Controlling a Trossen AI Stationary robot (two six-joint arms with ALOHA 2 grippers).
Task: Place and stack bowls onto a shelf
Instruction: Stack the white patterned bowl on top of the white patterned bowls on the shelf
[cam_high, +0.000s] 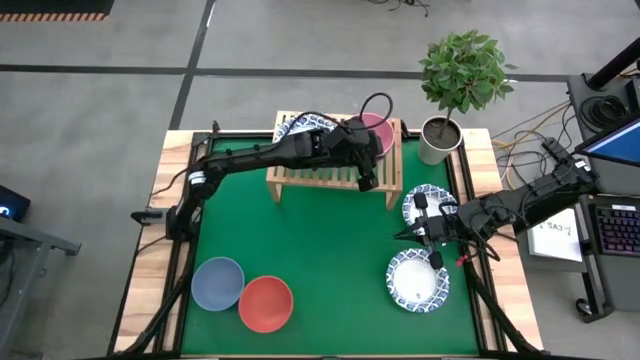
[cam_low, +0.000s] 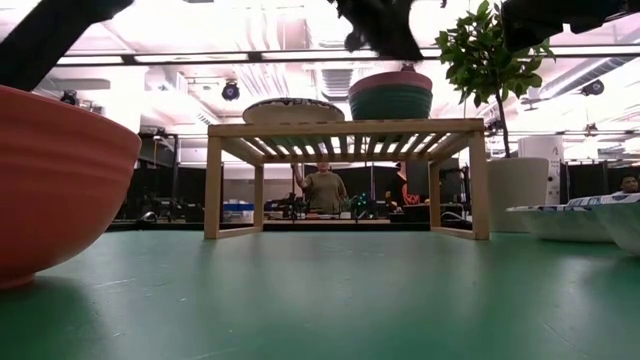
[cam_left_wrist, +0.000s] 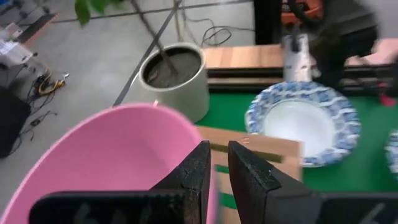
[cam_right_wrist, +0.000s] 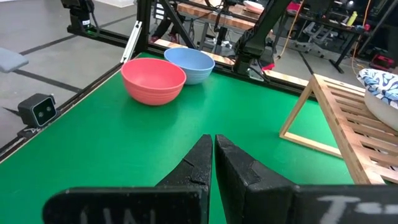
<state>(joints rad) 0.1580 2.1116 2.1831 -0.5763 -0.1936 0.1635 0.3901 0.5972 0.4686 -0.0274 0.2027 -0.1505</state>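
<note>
The light-wood shelf (cam_high: 335, 170) stands at the table's far side. On it sit a white blue-rimmed bowl (cam_high: 300, 127) at the left and, at the right, a pink bowl (cam_low: 390, 80) nested in a dark green bowl (cam_low: 390, 103). My left gripper (cam_left_wrist: 219, 174) is over the shelf's right end, shut on the pink bowl. My right gripper (cam_high: 408, 234) hangs shut and empty over the table's right side, between two more white blue-rimmed bowls (cam_high: 430, 205) (cam_high: 418, 280). A blue-grey bowl (cam_high: 218, 283) and a red bowl (cam_high: 265, 303) rest near the front left. My left gripper pinches the pink bowl's rim (cam_left_wrist: 184, 127) on its near side, one finger inside the bowl and one outside. The fingers slant down from the table's near left. The bowl sits upright in the dark green bowl on the shelf.
A white plant pot (cam_high: 440, 140) with a small tree stands right of the shelf, close to the pink bowl. Bare green mat lies in the table's middle (cam_high: 320, 240). People show in the room beyond the shelf in the low view.
</note>
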